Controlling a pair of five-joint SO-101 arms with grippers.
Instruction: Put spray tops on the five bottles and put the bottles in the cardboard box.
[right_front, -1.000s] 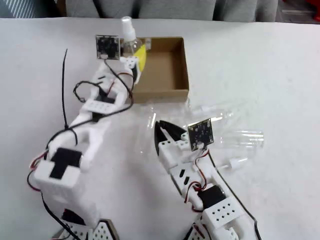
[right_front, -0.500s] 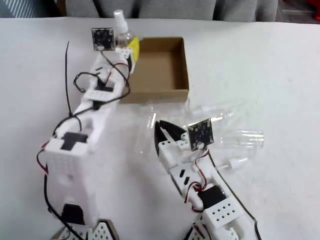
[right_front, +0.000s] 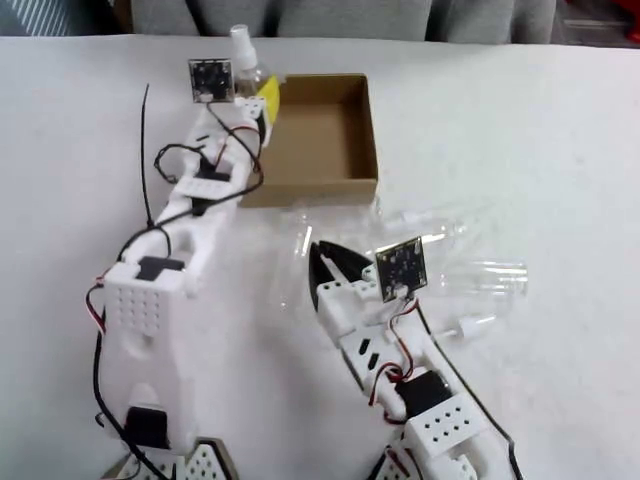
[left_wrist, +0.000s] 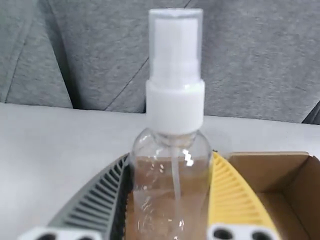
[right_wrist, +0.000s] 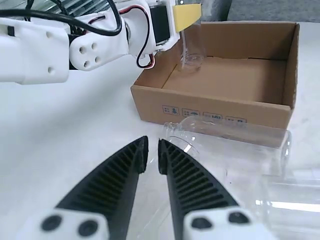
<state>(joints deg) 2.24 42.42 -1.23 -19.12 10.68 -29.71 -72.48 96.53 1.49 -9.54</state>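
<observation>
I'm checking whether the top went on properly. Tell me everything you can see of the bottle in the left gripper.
The bottle is clear plastic with round shoulders. A white spray top sits on its neck under a clear cap, and a thin dip tube runs down inside. It stands upright, clamped between the left gripper's grey and yellow fingers. Its lower part sits inside a corner of the cardboard box; whether it touches the floor is unclear.
</observation>
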